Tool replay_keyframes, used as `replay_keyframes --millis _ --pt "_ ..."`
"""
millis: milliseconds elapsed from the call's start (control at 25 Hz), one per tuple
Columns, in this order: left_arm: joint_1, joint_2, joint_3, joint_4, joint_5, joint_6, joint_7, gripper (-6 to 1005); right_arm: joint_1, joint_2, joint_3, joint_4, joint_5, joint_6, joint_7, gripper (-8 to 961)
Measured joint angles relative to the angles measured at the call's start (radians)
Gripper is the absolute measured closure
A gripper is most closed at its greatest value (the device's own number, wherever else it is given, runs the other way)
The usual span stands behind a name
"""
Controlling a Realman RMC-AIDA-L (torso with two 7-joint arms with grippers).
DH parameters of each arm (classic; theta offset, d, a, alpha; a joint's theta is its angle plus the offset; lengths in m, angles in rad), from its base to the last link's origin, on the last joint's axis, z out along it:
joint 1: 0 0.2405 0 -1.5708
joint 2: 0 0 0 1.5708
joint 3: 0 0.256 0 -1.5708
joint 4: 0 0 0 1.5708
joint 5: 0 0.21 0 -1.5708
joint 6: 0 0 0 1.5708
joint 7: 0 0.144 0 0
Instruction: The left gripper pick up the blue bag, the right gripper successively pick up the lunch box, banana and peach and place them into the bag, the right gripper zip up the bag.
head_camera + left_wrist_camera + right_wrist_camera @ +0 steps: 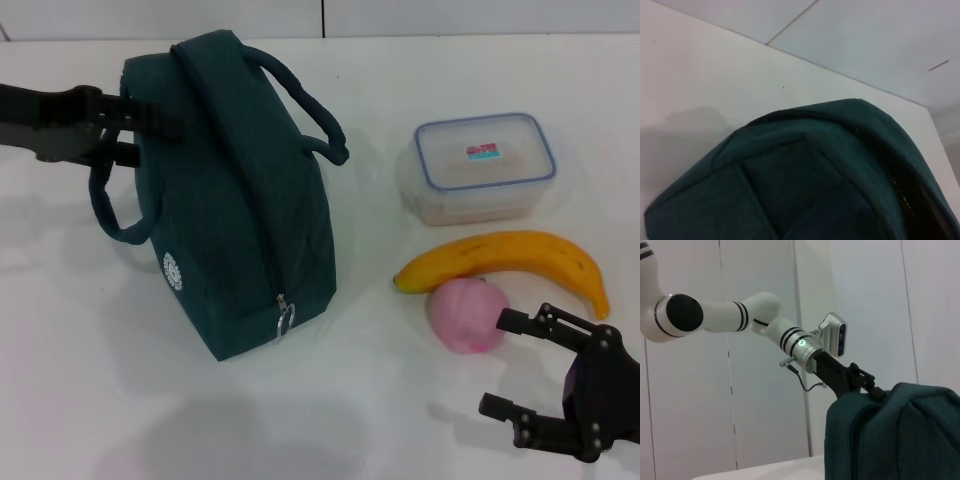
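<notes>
Head view: the blue bag (245, 200) stands upright on the white counter (80, 380), left of centre, its zipper open and the ring pull (283, 318) hanging at the near end. One loop handle (115, 205) droops at the bag's 9 o'clock side; the other (305, 105) arches at its 2 o'clock side. The left gripper (150, 125) reaches in from 9 o'clock and meets the bag's upper far side; its fingers are wide apart. The lunch box (483, 167), lid on, sits at 3 o'clock of the bag, well apart. Just nearer lies the banana (510, 262), and the peach (466, 314) touches the banana's near edge. The right gripper (505, 365) hovers at 5 o'clock of the peach, fingers spread apart and holding nothing, its upper fingertip just beside the fruit.
</notes>
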Motion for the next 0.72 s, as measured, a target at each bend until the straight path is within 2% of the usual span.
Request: replay_keyframes --millis 320,600,720 --pt "-0.011 -0.008 0.001 0.0 0.001 0.0 0.048 233 0.0 0.0 0.0 0.002 0.0 0.002 0.0 190" --pt "-0.008 -0.007 -0.004 -0.002 -0.015 0.001 0.07 285 -0.003 0.0 0.002 0.002 0.0 0.002 0.0 195" --pt "-0.01 -0.004 -0.002 -0.007 -0.016 0.001 0.07 362 -0.003 0.0 0.005 0.003 0.0 0.001 0.0 197"
